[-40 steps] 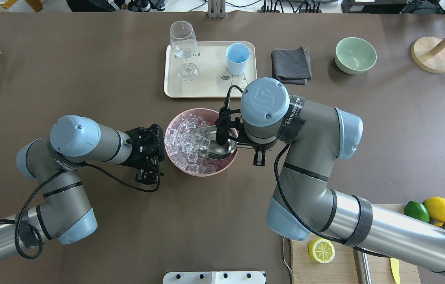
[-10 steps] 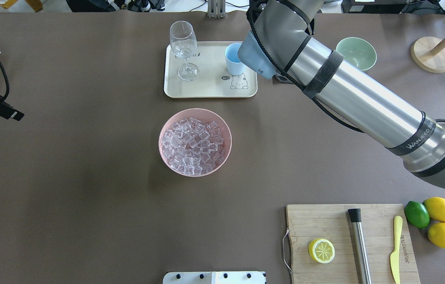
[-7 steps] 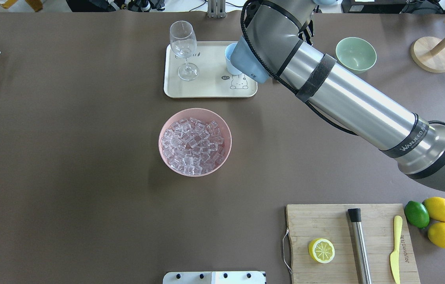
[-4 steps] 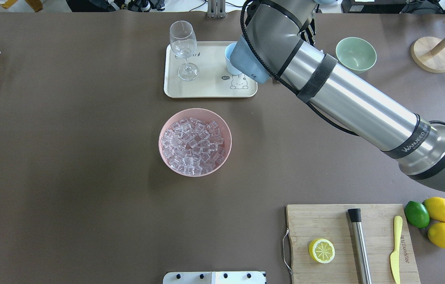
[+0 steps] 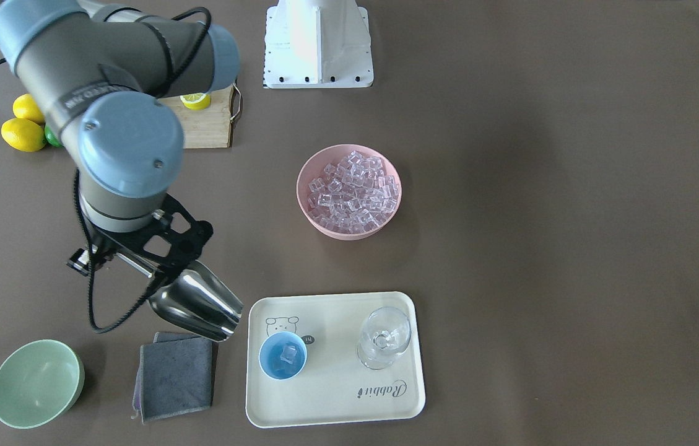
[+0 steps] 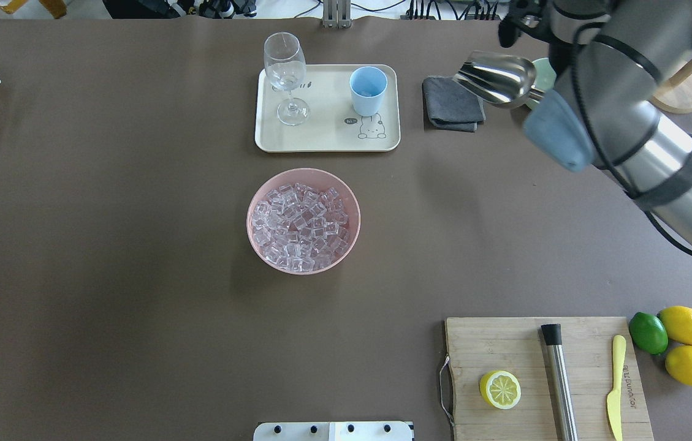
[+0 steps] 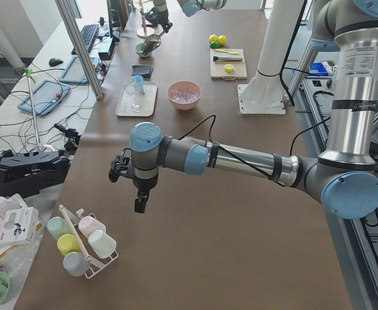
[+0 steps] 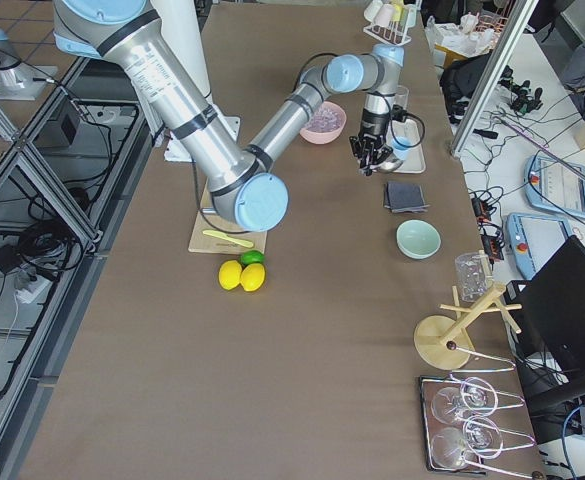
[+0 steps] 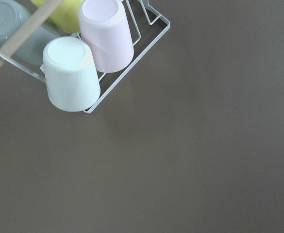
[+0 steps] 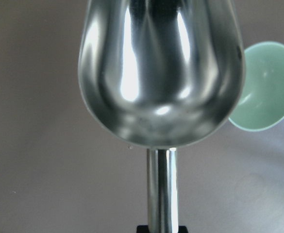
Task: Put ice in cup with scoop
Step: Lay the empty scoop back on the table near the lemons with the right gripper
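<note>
Brown table (image 5: 510, 248), cream tray (image 5: 337, 396) lettered "Rabbit", cup (image 5: 283, 355) on it

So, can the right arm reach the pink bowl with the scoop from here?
Probably yes: nothing tall stands between the scoop and the pink bowl, and the left arm is far off by the rack.

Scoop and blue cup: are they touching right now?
Apart. In the overhead view the scoop hangs well off to the side of the cup, with the grey cloth lying in the gap between them.
</note>
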Robot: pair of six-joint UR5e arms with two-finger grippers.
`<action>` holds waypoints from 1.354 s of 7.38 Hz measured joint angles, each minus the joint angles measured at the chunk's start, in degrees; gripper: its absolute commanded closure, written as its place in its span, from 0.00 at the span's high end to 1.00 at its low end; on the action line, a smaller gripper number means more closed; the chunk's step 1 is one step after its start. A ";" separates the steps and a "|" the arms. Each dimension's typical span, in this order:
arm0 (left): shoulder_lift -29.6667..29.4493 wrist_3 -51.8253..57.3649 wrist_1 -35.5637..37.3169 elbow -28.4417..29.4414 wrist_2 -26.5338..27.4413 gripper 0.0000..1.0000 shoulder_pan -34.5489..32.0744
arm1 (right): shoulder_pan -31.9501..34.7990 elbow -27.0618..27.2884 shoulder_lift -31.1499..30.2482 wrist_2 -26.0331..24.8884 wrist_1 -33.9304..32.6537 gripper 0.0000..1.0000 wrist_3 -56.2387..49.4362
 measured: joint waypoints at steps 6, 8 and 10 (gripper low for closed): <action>2.84 0.08 0.02 4.74 -3.64 0.99 0.37 | 13.87 5.61 -39.06 18.06 31.16 0.00 27.30; 2.89 -0.20 0.38 3.77 -3.72 0.99 0.03 | 14.63 0.05 -44.43 19.02 43.22 0.00 30.75; 3.27 -0.36 2.00 2.30 -3.74 0.99 -0.73 | 14.64 -1.91 -47.80 19.46 50.49 0.00 34.41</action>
